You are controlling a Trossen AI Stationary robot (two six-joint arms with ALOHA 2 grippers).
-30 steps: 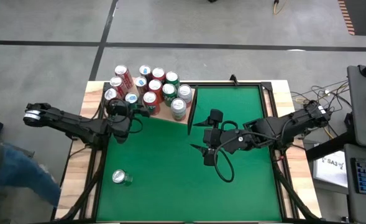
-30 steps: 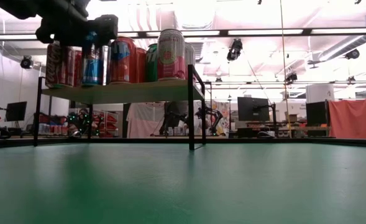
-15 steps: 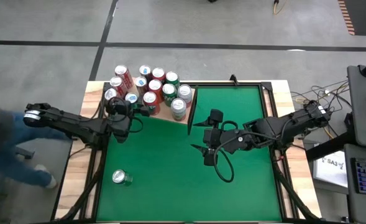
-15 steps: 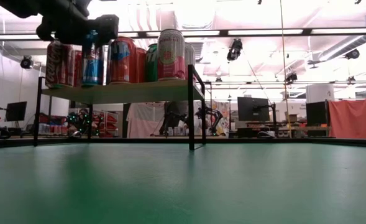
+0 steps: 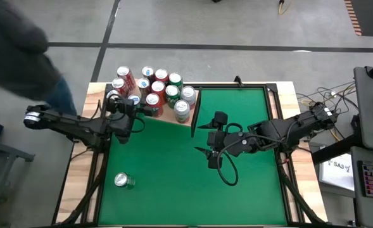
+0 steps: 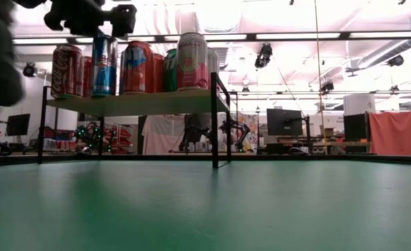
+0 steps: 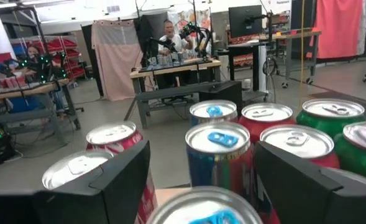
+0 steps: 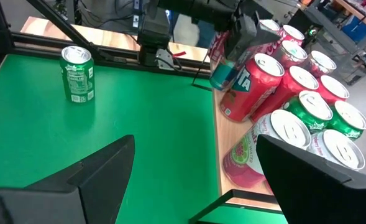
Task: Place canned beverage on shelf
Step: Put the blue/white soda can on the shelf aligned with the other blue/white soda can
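My left claw (image 5: pixel 130 104) hangs above the blue can (image 6: pixel 104 64), fingers spread clear of its rim, at the shelf's (image 5: pixel 166 116) seven-o'clock edge. That can stands upright on the shelf among the red, green and pink cans (image 5: pixel 167 88). A green can (image 5: pixel 123 181) stands on the green surface (image 5: pixel 173 183) at seven o'clock. My right claw (image 5: pixel 206 140) waits mid-surface, fingers apart, holding nothing.
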